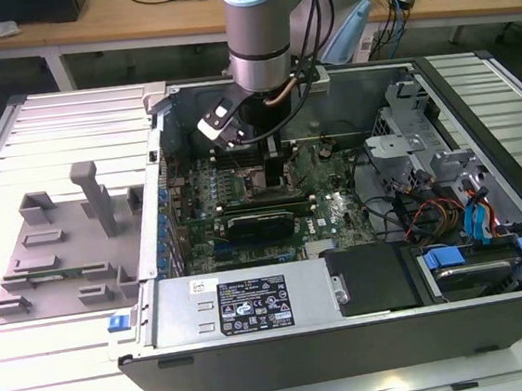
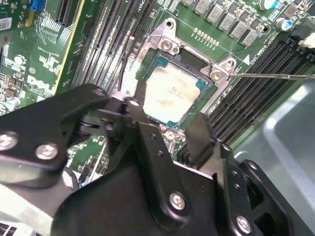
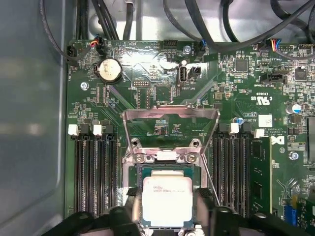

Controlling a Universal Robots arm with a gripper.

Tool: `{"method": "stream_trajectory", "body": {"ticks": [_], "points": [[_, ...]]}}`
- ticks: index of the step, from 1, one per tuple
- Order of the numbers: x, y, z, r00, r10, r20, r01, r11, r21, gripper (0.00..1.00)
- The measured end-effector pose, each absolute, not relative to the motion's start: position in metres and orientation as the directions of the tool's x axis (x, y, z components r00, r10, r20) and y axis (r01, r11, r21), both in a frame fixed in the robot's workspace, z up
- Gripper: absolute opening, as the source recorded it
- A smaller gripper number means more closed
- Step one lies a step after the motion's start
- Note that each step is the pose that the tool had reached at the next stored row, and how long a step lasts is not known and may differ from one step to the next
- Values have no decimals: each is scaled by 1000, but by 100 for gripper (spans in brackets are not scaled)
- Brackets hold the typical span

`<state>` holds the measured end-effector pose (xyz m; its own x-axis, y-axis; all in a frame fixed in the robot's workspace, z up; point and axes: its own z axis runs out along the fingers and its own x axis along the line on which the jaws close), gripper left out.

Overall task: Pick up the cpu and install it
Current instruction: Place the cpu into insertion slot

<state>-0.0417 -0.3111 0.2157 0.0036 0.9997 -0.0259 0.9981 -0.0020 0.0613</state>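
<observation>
First wrist view shows me the cpu [image 3: 167, 199] lying flat in its socket [image 3: 139, 169], straight beneath my straddling claw [image 3: 167, 216], toward 10 o'clock from the computer case [image 1: 334, 360] middle in the exterior view; clamped or loosed, I cannot tell.

cpu [image 3: 167, 199] hemmed by memory slots [image 3: 93, 172] both sides; raised load plate [image 3: 170, 114] blocks one end; case [image 1: 398, 340] open overhead.

We've got the small silvery-topped square cpu [image 3: 167, 199] seated in the green motherboard [image 3: 147, 98] inside the open metal case [image 1: 352, 349], grey plastic tray [image 1: 56, 240] beside it, on the exterior view's left.
</observation>
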Motion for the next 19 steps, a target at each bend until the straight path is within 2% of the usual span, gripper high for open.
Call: {"method": "stream_trajectory", "body": {"ticks": [1, 3, 4, 7, 19], "points": [[-42, -311, 216, 4, 1000, -26, 998, -2, 61, 53], [-42, -311, 216, 4, 1000, -26, 998, -2, 61, 29], [-42, -311, 216, 4, 1000, -26, 998, -2, 61, 29], [-42, -311, 217, 4, 1000, -26, 998, -2, 61, 11], [-43, -312, 211, -42, 999, -26, 997, 43, 61, 11]]}}
